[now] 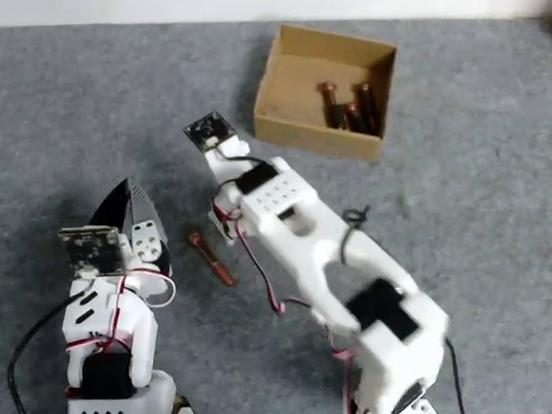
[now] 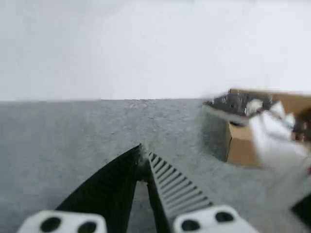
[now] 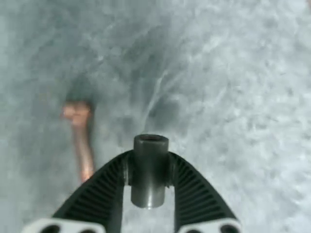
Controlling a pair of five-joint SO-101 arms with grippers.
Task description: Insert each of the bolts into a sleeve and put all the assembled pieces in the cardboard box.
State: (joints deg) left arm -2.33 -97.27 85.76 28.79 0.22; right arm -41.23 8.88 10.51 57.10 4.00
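Bolt lies loose, left of centre on the grey mat. Right claw grips a sleeve just beside it; left claw is closed, empty. A tilted sleeve could jam insertion.

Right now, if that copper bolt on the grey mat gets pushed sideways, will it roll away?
The bolt has a round shank, so it would probably roll, but the wider head likely swings it in a curve. The fuzzy mat should stop it soon. It looks like solid metal, so probably stiff.
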